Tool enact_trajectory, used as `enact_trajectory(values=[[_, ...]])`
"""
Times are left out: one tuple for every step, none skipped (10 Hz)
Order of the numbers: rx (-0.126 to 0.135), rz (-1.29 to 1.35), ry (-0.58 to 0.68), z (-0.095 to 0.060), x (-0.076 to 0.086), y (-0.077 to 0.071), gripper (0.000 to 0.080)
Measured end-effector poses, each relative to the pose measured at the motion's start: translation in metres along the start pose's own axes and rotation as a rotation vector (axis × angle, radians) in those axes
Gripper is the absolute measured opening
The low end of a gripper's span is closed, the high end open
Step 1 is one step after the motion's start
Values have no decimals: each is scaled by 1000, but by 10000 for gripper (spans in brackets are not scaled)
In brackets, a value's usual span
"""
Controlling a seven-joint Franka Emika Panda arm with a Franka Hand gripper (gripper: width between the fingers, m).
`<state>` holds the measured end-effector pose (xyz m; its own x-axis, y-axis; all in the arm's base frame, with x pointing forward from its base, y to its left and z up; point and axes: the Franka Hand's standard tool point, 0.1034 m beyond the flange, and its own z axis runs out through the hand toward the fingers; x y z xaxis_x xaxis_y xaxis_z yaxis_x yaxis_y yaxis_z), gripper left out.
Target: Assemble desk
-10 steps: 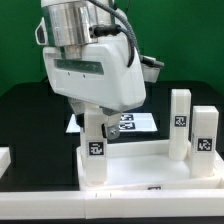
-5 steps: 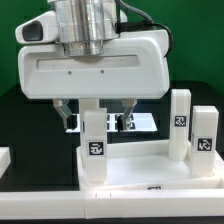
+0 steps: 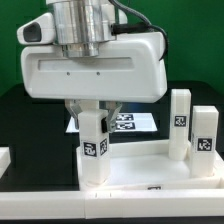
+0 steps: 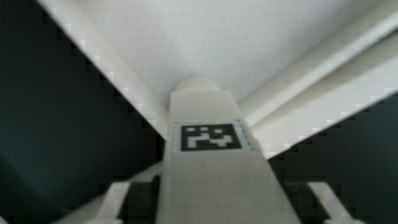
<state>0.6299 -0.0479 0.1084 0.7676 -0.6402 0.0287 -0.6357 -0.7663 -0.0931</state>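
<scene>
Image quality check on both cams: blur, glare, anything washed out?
Exterior view: evenly lit and fairly sharp; the tags on the leg under the gripper are readable, though white parts blend where they overlap. Wrist view: soft and blurred throughout, the same leg looms large with strong perspective, its tag in view smeared; the white desk top looks washed out.

- No words, brand names or numbers could be read anywhere.
- The only signs were black-and-white square tags, patterns rather than text.
- Two tags sat on the front leg (image 3: pixel 93 150) standing at the desk top's (image 3: pixel 140 172) corner on the exterior view's left; the wrist view showed one of that leg's (image 4: pixel 215 160) tags close up.
- One tag each marked two legs (image 3: pixel 180 122) (image 3: pixel 204 140) near the corner on the exterior view's right.
- More tags lay printed on the marker board (image 3: pixel 133 122) behind the top's far rim.
</scene>
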Motion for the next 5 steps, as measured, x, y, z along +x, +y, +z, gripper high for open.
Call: enact_trajectory(values=[[1, 184, 0, 0, 0, 0, 285], [19, 399, -19, 1, 0, 2, 285], [28, 539, -31, 1, 0, 2, 285], [28, 627, -33, 1, 0, 1, 285], [26, 715, -35, 1, -1, 0, 285]])
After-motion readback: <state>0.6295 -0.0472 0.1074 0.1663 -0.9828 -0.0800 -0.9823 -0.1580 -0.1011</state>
